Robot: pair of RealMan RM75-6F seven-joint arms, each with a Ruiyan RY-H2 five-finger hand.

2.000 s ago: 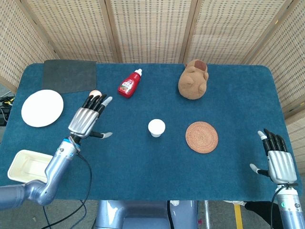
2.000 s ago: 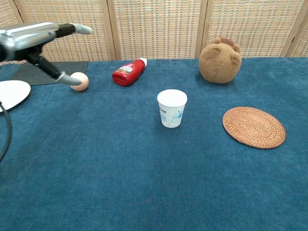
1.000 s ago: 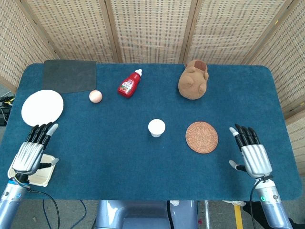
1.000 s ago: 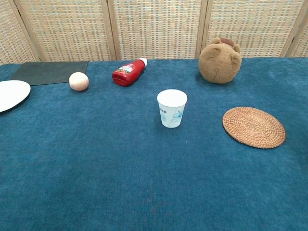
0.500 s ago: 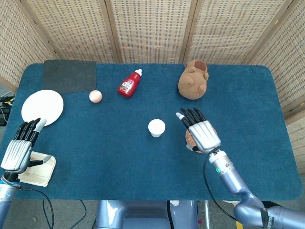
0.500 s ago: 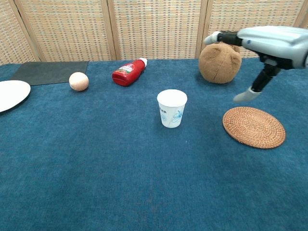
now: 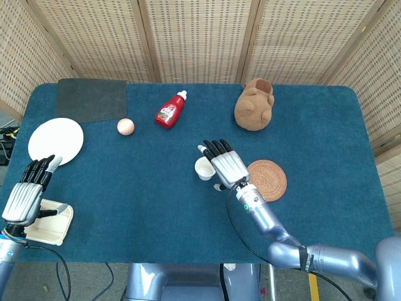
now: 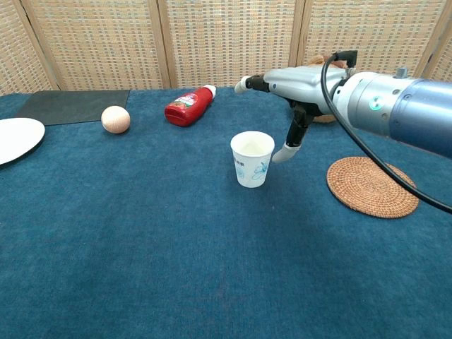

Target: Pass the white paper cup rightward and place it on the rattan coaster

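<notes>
1. Standing upright near the middle of the blue bench [image 7: 156,207], the white paper cup [image 8: 252,158] is free, mouth up, with nothing gripping it.
2. Just above and to its 3 o'clock side hovers the right hand [image 7: 228,165], palm down, fingers [image 8: 242,85] stretched flat and apart over the cup's far rim, thumb hanging down beside the cup wall. From the chest view the thumb tip seems just short of the cup, though contact is hard to rule out. This looks like the approach for a side grasp, not yet a hold.
3. Further toward 3 o'clock lies the rattan coaster [image 8: 372,186], flat and bare, apart from the cup; it sits on the right hand's own side, so the carry should be a brief sideways one.
4. Off at 8 o'clock, by the bench's near-left corner, the left hand [image 7: 25,195] hangs idle above a cream tray [image 7: 47,229], fingers extended and holding nothing.
5. Across the far side, from 10 to 1 o'clock: white plate [image 7: 55,142], dark mat [image 7: 91,99], pale ball [image 7: 125,126], red bottle [image 7: 170,111] lying down, brown plush toy [image 7: 253,105]. None stands between cup and coaster.
</notes>
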